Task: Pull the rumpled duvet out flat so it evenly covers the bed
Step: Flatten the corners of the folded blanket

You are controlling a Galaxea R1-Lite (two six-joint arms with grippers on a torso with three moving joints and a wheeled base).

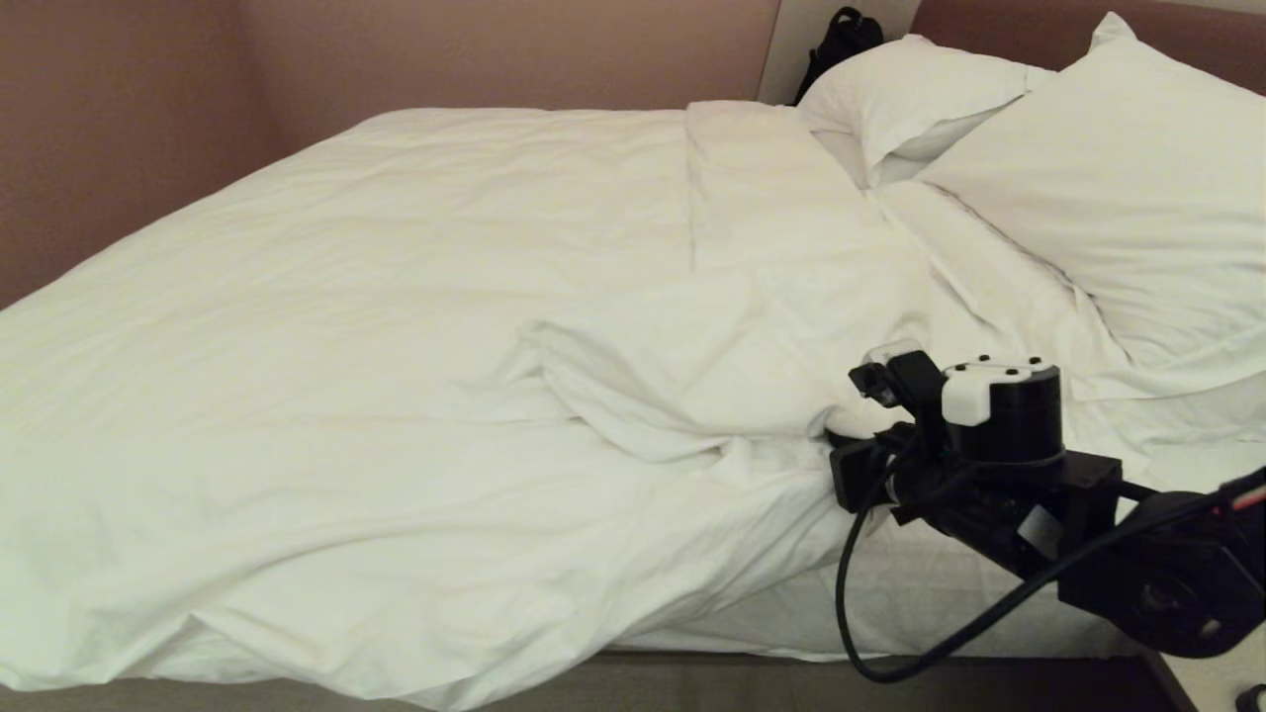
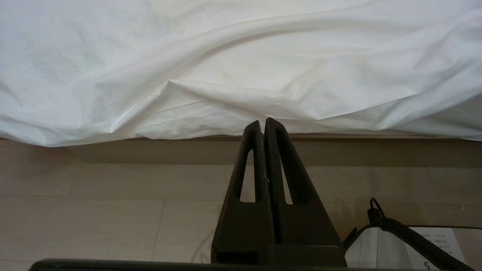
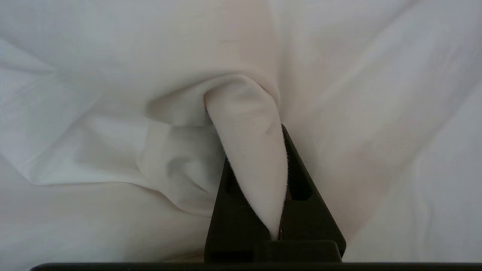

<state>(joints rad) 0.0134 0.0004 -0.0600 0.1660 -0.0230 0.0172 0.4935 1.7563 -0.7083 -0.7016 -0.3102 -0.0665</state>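
The right pincer (image 1: 853, 435) is clamped on a fold of the duvet (image 1: 396, 326); the right wrist view shows a tongue of white cover (image 3: 250, 150) squeezed between the two dark fingers (image 3: 301, 188), so the grip looks deep, not just on a thin edge. The duvet lies over most of the bed (image 1: 890, 603), but it bunches into a rumpled ridge (image 1: 673, 396) right beside the pincer. Beyond that, toward the pillows (image 1: 1118, 188), bare sheet (image 1: 999, 287) shows. The far half looks fairly smooth, with a turned-back band (image 1: 752, 188) near the pillows.

The left pincer (image 2: 263, 124) hangs fully closed and empty, low by the bed's side, its tips just short of the overhanging duvet edge (image 2: 188, 124) above the floor (image 2: 113, 210).

Step in hand, as I read it: drag the pinched fold toward the pillow end and the near edge so the ridge opens out.

To do it well:
- Pull low and steady along the bed, not upward, or the quilt lifts and drops back in a heap.
- Keep the clamp tight; slick cotton can slip out.
- Stop before the overhang on the near side gets uneven.
- Avoid catching the sheet underneath.
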